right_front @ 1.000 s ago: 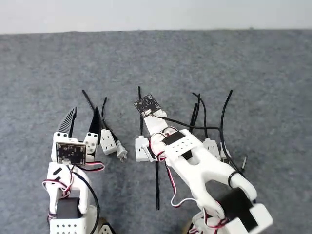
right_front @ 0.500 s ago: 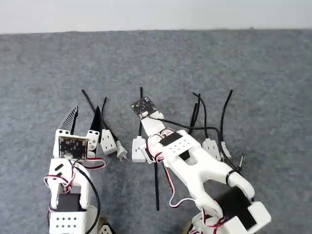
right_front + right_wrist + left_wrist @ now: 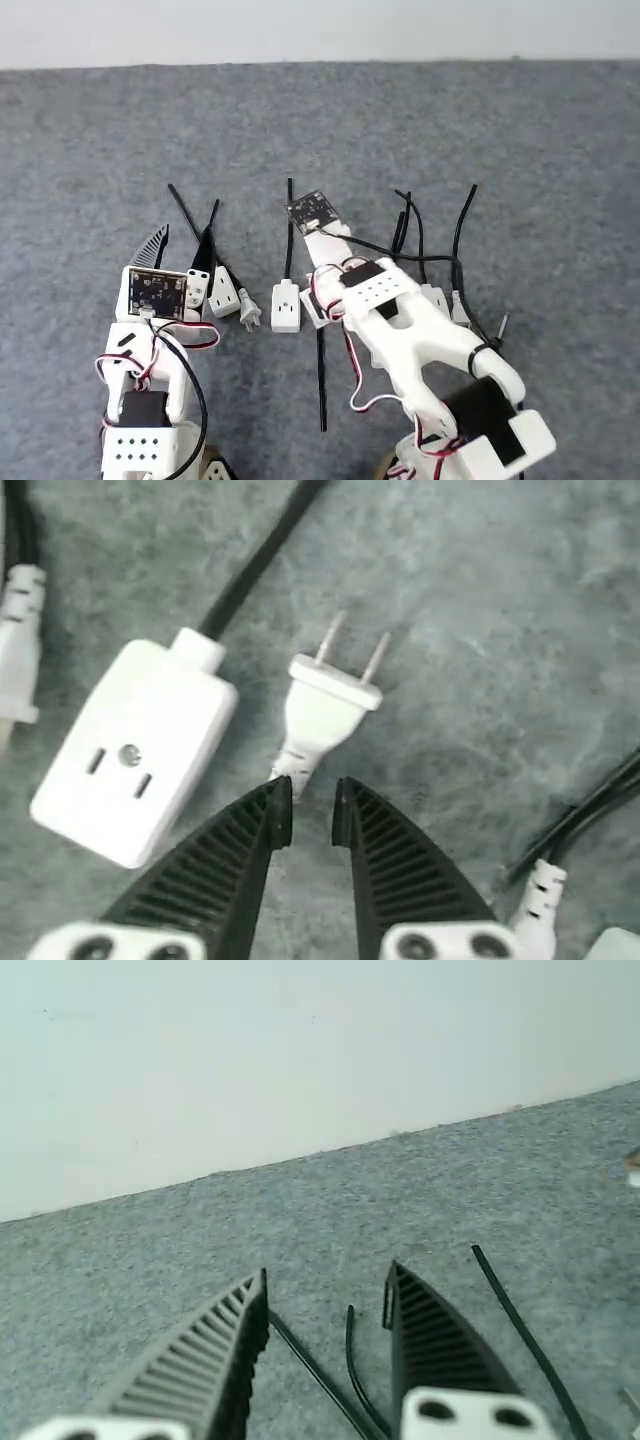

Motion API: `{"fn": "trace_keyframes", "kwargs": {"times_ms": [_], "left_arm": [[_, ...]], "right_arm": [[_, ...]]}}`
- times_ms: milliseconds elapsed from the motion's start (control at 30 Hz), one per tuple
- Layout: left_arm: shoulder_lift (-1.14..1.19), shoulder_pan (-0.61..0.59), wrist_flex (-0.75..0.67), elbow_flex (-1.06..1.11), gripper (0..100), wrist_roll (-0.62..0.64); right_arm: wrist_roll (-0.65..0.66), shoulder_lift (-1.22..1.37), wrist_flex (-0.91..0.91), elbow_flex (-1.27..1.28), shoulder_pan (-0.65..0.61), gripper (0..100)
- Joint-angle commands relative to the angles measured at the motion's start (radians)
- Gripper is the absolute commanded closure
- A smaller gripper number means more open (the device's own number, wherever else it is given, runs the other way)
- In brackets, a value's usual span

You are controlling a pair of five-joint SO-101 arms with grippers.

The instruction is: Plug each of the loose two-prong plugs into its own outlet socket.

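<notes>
Plug (image 3: 325,705) just beside outlet socket (image 3: 135,750)

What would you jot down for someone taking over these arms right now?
Left gripper: open, empty, beside a socket and a loose plug.
Right gripper: narrowly open, at the tail of another plug, which lies next to the middle socket, slots empty.
Done: nothing seen plugged in.
Left: grasp each plug, seat it in its socket.
</notes>
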Motion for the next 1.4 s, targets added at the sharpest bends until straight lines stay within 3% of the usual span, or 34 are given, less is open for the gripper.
{"fn": "trace_keyframes", "kwargs": {"times_ms": [0, 167, 467, 667, 1133, 1367], "left_arm": [[0.006, 0.008, -0.028, -0.064, 82, -0.012], [0.006, 0.009, -0.026, -0.065, 82, -0.011], [0.006, 0.009, -0.028, -0.062, 82, -0.017], [0.006, 0.009, -0.029, -0.062, 82, -0.017], [0.006, 0.009, -0.029, -0.061, 82, -0.017], [0.006, 0.009, -0.029, -0.061, 82, -0.017]], "right_arm": [[-0.011, 0.001, 0.007, -0.052, 0.010, 91.4], [-0.011, 0.054, 0.022, -0.106, -0.007, 91.4], [-0.014, 0.305, 0.236, -0.431, -0.031, 91.4], [-0.086, 0.392, 0.308, -0.552, -0.030, 91.3], [-0.081, 0.455, 0.417, -0.626, -0.027, 91.3], [-0.054, 0.456, 0.446, -0.631, -0.028, 77.8]]}}
